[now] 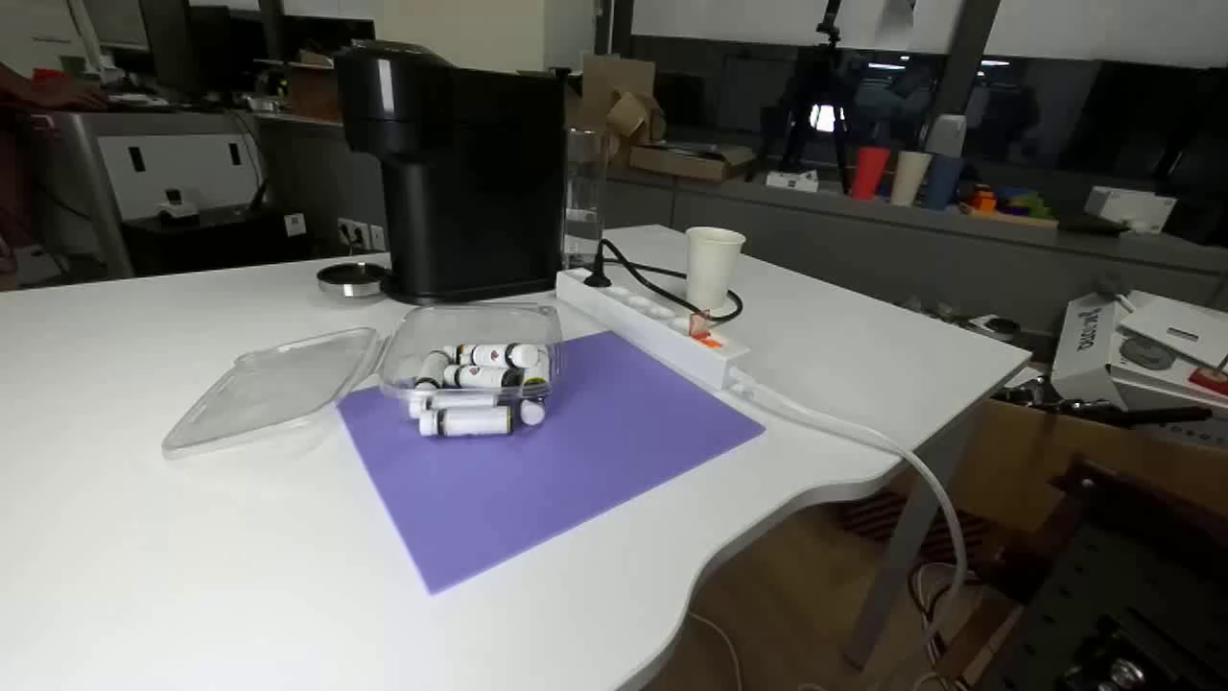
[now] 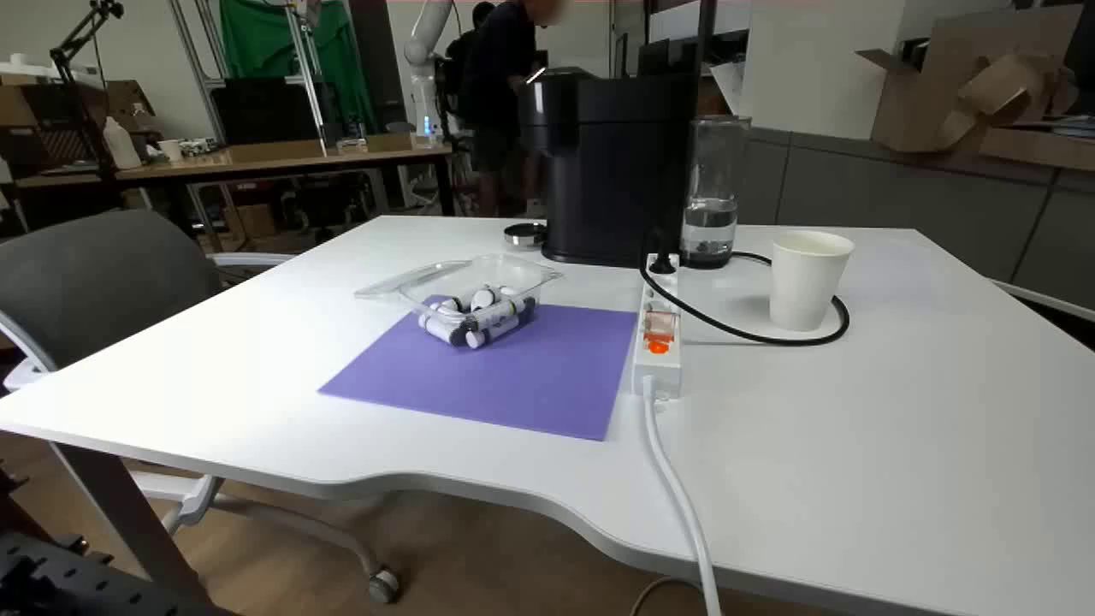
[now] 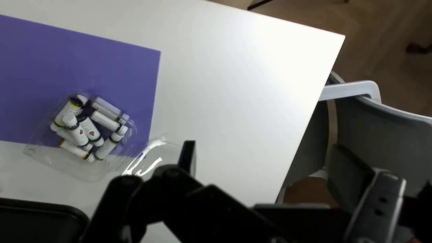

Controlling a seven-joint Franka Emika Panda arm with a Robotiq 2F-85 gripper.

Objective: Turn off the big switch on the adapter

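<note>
Gripper (image 3: 263, 150) spread wide, empty; we guess adapter (image 1: 643, 331) lies near coffee machine (image 1: 470, 182) to power it, big switch (image 2: 658, 347) reachable.

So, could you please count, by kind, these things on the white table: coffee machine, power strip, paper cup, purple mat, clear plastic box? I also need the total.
Coffee machine: 1
Power strip: 1
Paper cup: 1
Purple mat: 1
Clear plastic box: 1
Total: 5

Both exterior views face across table (image 1: 144, 537) to far coffee machine (image 2: 620, 171); wrist looks down. All share purple mat (image 3: 84, 72).
</note>
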